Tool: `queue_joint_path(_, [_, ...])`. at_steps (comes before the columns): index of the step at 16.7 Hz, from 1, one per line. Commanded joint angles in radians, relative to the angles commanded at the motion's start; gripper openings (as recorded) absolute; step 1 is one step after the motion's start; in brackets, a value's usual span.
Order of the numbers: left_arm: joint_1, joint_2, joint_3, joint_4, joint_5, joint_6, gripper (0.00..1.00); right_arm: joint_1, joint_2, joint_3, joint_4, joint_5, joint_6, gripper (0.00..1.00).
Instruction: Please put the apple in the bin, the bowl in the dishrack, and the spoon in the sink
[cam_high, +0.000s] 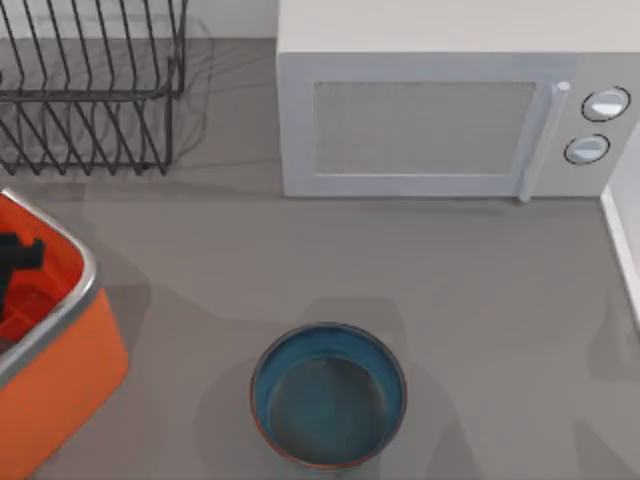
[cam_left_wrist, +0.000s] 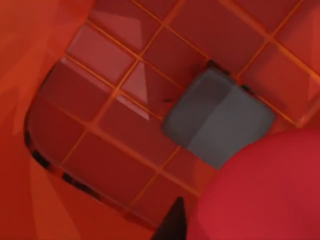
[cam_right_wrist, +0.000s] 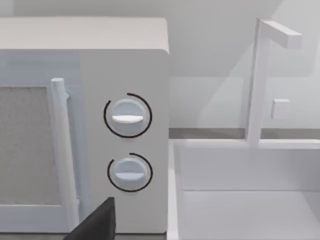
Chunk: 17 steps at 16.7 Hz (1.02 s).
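One of three jobs nears done: left hand (cam_high: 18, 270) sits down inside the bin (cam_high: 70, 360) at nine o'clock, clamped on the apple (cam_left_wrist: 265, 190), while the bowl (cam_high: 328, 395) waits on the tabletop (cam_high: 450, 290) at six o'clock.

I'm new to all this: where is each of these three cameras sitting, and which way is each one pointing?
Top view: hangs above the table looking forward and down at the bowl, the dishrack, the microwave and the bin; the left gripper reaches into the bin.
Left wrist view: sits on the left arm, aimed down at the bin's gridded floor, with the apple close by and a grey block-like thing on that floor.
Right wrist view: sits on the right arm, facing the microwave's dials and the sink; a dark finger tip shows.
Shared: top and right wrist views both show the microwave; top and left wrist views both show the bin.
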Motion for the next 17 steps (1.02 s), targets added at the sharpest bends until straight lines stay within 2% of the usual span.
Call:
queue_joint_path(6, [0.001,0.007,-0.046,0.05,0.0,-0.001,0.0,0.0,0.0,0.0,0.0,0.0,0.0,1.0])
queue_joint_path(17, [0.001,0.007,-0.046,0.05,0.0,-0.001,0.83,0.0,0.0,0.0,0.0,0.0,0.0,1.0])
